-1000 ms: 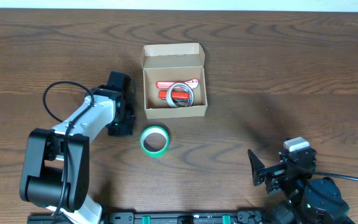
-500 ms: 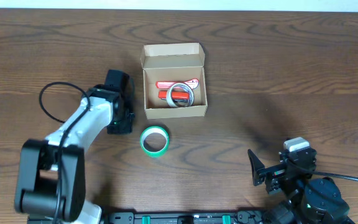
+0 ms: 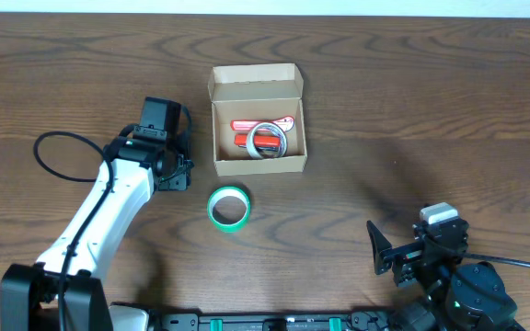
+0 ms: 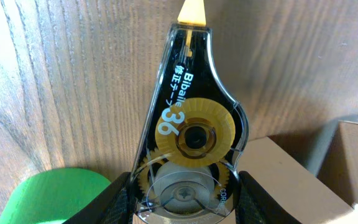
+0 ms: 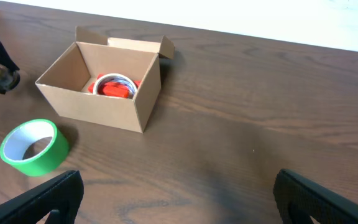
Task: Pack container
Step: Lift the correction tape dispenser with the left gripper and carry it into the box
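The container [image 3: 258,164] is a small tan cardboard box with its lid flap open toward the back; a red item and a clear tape roll [image 3: 267,138] lie inside. My left gripper [image 3: 175,175] stands just left of the box. It is shut on a black and clear correction tape dispenser [image 4: 191,124] with yellow gears, tip pointing away from the wrist. The fingers [image 4: 114,199] press on both sides of its round end. A box corner [image 4: 278,174] shows to the right of that grip. My right gripper [image 5: 179,199] is open and holds nothing, near the front right.
A green tape roll [image 3: 229,208] lies flat in front of the box, also as the green roll [image 5: 33,148] at the left of the right wrist view. A black cable [image 3: 53,147] loops left of the left arm. The tabletop is dark wood.
The left arm has stretched out and its wrist has shifted left and slightly back, away from the green roll. The right arm has not moved.
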{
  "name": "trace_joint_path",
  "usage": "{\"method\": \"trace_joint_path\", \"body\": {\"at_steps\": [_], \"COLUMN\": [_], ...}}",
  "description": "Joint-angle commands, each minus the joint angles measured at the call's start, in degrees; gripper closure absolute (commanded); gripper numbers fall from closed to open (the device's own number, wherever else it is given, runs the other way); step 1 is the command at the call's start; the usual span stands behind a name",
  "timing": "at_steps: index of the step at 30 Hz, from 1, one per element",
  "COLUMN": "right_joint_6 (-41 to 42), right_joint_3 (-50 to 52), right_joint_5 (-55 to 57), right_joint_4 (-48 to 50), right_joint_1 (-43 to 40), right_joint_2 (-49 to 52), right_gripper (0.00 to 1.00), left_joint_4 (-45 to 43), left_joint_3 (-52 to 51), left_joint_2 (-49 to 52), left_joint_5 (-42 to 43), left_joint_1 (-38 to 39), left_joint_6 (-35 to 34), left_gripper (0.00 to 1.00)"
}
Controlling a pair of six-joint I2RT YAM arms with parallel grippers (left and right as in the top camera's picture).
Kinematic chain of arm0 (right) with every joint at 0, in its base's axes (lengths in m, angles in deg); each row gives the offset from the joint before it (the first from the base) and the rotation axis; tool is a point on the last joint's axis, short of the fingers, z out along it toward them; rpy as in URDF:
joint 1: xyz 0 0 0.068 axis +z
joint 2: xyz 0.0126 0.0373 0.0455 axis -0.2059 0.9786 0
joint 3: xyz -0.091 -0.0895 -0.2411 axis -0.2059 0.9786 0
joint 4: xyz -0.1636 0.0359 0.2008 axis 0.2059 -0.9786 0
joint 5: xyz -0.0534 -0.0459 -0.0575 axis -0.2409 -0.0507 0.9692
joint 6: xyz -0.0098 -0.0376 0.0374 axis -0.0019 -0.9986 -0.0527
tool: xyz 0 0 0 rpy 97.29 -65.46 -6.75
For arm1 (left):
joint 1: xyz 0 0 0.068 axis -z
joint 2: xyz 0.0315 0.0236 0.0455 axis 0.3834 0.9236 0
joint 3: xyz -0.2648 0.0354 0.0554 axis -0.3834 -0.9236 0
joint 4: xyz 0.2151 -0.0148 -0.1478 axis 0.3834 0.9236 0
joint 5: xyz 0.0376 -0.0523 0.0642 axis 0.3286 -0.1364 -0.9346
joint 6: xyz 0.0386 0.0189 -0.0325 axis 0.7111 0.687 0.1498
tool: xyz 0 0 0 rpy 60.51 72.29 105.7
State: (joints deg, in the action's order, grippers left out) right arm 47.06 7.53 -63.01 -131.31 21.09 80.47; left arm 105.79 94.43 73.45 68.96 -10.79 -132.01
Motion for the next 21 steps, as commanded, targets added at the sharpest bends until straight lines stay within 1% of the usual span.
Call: {"method": "trace_joint_path", "body": {"at_steps": [1, 5, 11, 13, 18, 21], "right_joint_6": [0.6, 0.6, 0.6, 0.6, 0.6, 0.6], "right_joint_3": [0.0, 0.0, 0.0, 0.0, 0.0, 0.0], "right_joint_5": [0.4, 0.3, 0.4, 0.4, 0.4, 0.4], "right_joint_4": [-0.1, -0.1, -0.1, -0.1, -0.1, -0.1], "right_joint_1": [0.3, 0.3, 0.3, 0.3, 0.3, 0.3], "right_joint_2": [-0.3, -0.3, -0.3, -0.3, -0.3, -0.3], "right_gripper": [0.01, 0.01, 0.01, 0.01, 0.01, 0.01], "left_joint_4": [0.0, 0.8, 0.9, 1.1, 3.9, 4.5], "left_joint_3": [2.4, 5.2, 11.0, 13.4, 19.6, 23.4], "left_joint_2": [-1.0, -1.0, -0.9, -0.4, 2.6, 6.3], "left_joint_5": [-1.5, -2.0, -6.5, -7.5, -8.6, -8.5], "left_joint_1": [1.1, 3.1, 8.2, 10.1, 14.1, 16.5], "left_joint_6": [1.2, 2.2, 5.7, 6.4, 7.6, 8.8], "left_gripper": [0.59, 0.59, 0.56, 0.56, 0.56, 0.56]}}
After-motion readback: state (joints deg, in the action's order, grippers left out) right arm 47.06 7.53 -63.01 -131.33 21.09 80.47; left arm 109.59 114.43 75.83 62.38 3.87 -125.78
